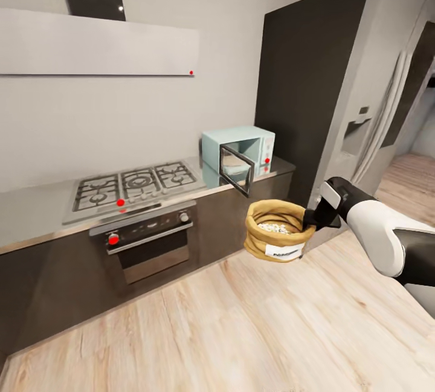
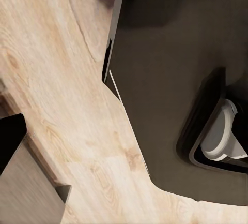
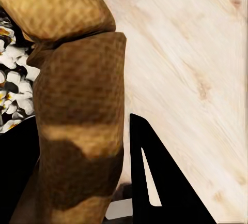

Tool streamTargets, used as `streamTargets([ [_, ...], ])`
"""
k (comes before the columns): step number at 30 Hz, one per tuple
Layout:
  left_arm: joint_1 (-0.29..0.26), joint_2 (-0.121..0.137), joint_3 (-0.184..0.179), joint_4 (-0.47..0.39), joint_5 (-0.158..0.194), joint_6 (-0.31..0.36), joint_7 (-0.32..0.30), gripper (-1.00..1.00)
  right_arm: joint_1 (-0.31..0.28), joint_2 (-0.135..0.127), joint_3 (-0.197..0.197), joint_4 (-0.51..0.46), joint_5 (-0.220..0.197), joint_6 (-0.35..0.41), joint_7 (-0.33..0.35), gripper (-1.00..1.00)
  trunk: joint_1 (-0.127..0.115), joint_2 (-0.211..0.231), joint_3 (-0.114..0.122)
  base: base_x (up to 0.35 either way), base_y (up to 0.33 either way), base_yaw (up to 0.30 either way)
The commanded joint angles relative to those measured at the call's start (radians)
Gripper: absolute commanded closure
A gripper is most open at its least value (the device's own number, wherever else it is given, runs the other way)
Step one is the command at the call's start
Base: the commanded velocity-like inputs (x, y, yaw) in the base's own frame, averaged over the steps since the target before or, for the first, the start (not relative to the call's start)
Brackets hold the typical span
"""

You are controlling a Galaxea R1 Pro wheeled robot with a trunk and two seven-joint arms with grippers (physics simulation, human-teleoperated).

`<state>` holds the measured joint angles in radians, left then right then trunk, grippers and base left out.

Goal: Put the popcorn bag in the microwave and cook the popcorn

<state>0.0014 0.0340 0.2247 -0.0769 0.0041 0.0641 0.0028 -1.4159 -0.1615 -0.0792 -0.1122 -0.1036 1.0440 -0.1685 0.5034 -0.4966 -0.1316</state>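
Head view: right end effector [image 1: 309, 218], black, at the end of a white-and-black arm entering from the right, clamped on the rolled rim of the popcorn bag [image 1: 277, 232]; bag upright, carried in the air over the pale wood floor [image 1: 241, 331], white label facing outward, popcorn [image 1: 273, 227] visible as a pale heap inside the open mouth. Just beyond and above the bag, microwave [image 1: 239, 156], pale blue-white, seated at the right end of the grey bench [image 1: 36, 214], its dark glass door [image 1: 235, 168] swung open toward the room, the door's lower corner close over the bag's rim, apart from it. Left of the microwave, steel gas hob [image 1: 136, 185] set in the bench, black-and-steel oven [image 1: 148, 238] below, white hood [image 1: 96, 44] above. Right of the microwave, tall dark cabinet panel [image 1: 305, 78] rising from the bench end; further right, a steel fridge [image 1: 374, 120]. Wide bare floor in front of the bench. Left wrist view: wood floor [image 2: 62, 89] alongside a dark smooth surface [image 2: 170, 79]; a pale rounded part [image 2: 222, 136] in a dark recess; state of the left end effector cannot tell. Right wrist view: tan woven bag wall [image 3: 77, 120] pinched against a black finger [image 3: 160, 182], popcorn [image 3: 13, 89] at the edge, wood floor [image 3: 196, 63] beyond.
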Motion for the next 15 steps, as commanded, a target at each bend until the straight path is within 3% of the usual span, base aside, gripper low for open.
streamTargets([
  [1,0.0,0.0,0.004,-0.003,0.001,0.006,0.0,-1.0,0.0,0.0,-0.008,-0.001,-0.008,0.002,-0.01,1.0,0.0,-0.002,-0.002,0.0,-0.037,-0.29],
  [9,0.0,-0.001,0.004,-0.003,0.0,0.006,0.0,-1.0,0.0,0.0,-0.008,-0.001,-0.008,0.002,-0.01,1.0,0.0,-0.002,-0.002,0.001,-0.081,-0.268],
  [15,0.0,-0.001,0.004,-0.003,0.0,0.006,0.0,-1.0,0.0,0.0,-0.008,0.0,-0.008,0.002,-0.01,1.0,0.0,-0.002,-0.002,0.12,-0.203,-0.06],
])
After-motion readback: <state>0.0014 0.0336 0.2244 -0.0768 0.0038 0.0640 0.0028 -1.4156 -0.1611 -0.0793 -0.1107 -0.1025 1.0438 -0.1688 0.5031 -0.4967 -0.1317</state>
